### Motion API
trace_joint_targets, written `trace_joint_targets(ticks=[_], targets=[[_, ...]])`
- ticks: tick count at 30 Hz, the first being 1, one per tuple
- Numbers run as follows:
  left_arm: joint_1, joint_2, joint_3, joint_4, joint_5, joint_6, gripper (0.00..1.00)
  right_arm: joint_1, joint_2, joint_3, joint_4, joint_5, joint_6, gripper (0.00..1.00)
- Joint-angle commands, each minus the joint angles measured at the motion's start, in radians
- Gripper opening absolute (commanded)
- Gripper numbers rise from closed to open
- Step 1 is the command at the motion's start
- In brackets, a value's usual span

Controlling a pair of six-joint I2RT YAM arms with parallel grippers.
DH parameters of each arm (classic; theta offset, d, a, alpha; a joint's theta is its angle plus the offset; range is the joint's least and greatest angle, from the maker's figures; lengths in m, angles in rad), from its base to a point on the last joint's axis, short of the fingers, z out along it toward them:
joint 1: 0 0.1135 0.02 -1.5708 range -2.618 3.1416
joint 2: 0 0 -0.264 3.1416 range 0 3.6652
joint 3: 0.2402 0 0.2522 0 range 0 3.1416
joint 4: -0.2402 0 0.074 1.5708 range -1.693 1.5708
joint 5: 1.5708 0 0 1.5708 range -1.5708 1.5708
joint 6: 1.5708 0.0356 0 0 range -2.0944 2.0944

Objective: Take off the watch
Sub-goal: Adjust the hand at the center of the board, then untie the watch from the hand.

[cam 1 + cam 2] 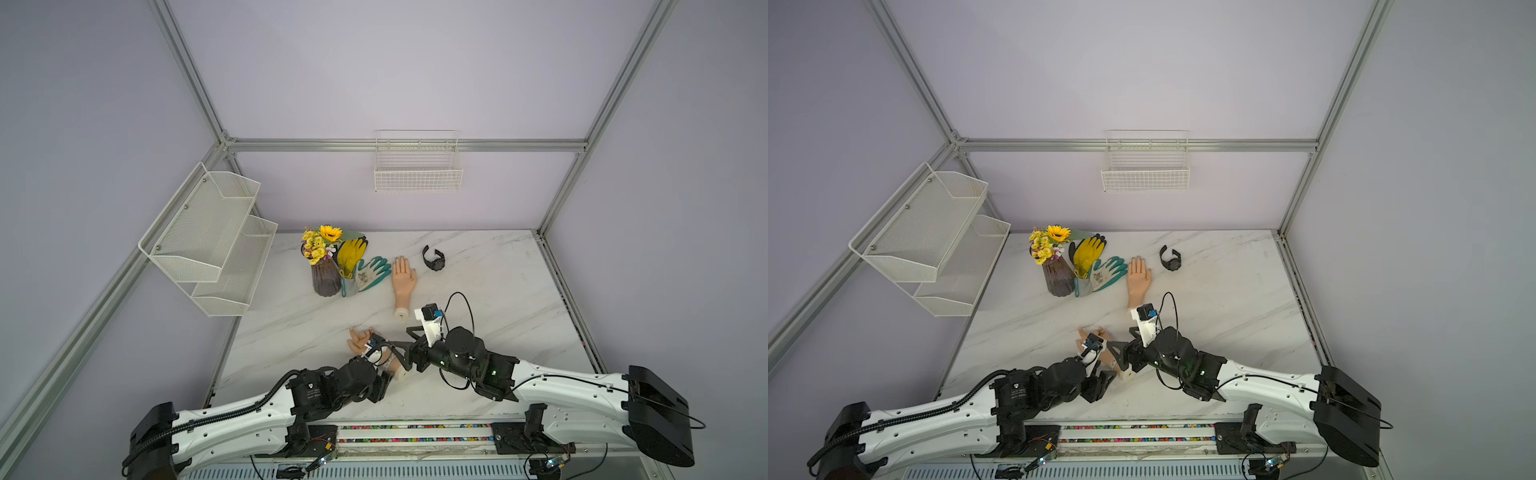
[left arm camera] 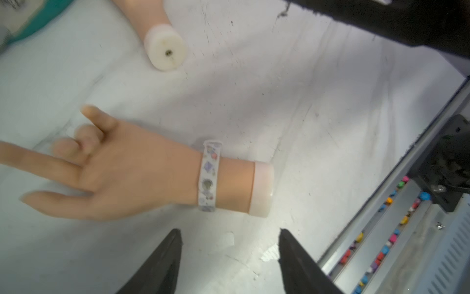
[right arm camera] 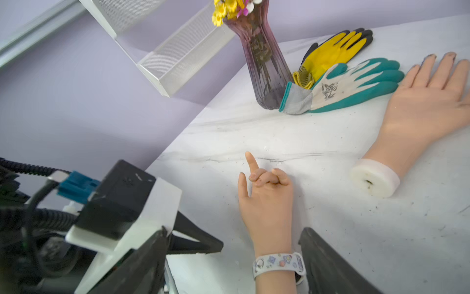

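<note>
The black watch (image 1: 433, 258) lies by itself on the marble table (image 1: 498, 299) at the far back right, also visible in a top view (image 1: 1170, 257), far from both grippers. Near the front lies a mannequin hand (image 3: 267, 203) with curled fingers and a whitish patterned band (image 3: 278, 263) on its wrist. My right gripper (image 3: 234, 236) is open, its jaws still above the table, short of that wrist. My left gripper (image 2: 230, 236) is open with nothing between its fingers, just short of the band (image 2: 209, 175).
A second mannequin hand (image 1: 403, 278) lies flat mid-table beside teal (image 1: 370, 272) and yellow gloves (image 1: 351, 253) and a vase of flowers (image 1: 324, 278). White mesh shelves (image 1: 208, 237) hang on the left wall, a wire basket (image 1: 417, 166) on the back wall. A rail (image 1: 415, 432) runs along the front edge.
</note>
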State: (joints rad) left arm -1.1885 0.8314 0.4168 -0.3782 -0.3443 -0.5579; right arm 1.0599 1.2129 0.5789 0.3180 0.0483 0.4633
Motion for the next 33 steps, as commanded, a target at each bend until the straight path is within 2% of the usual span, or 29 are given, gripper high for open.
trace_joint_targets(ticks=[1,5,8,12,19,25,29,33], targets=[[-0.049,-0.011,-0.044,0.059,-0.062,0.045,0.58,-0.009,0.058,0.056,-0.094,-0.054,-0.031,0.79],[-0.049,-0.080,-0.125,0.173,-0.021,0.124,0.55,-0.047,0.105,0.065,-0.099,-0.127,-0.022,0.77],[-0.049,-0.108,-0.157,0.229,-0.070,0.141,0.50,-0.073,0.161,0.085,-0.134,-0.167,-0.007,0.75],[-0.048,-0.093,-0.197,0.332,-0.060,0.171,0.42,-0.087,0.241,0.125,-0.169,-0.191,0.002,0.71],[-0.026,-0.039,-0.289,0.524,-0.077,0.203,0.39,-0.087,0.342,0.202,-0.251,-0.227,-0.044,0.61],[0.007,0.029,-0.286,0.579,-0.063,0.213,0.40,-0.087,0.394,0.249,-0.304,-0.221,-0.079,0.68],[0.030,0.051,-0.282,0.583,-0.071,0.198,0.40,-0.087,0.416,0.277,-0.335,-0.188,-0.090,0.67],[0.044,-0.043,-0.276,0.524,-0.102,0.163,0.44,-0.087,0.440,0.294,-0.343,-0.178,-0.095,0.63]])
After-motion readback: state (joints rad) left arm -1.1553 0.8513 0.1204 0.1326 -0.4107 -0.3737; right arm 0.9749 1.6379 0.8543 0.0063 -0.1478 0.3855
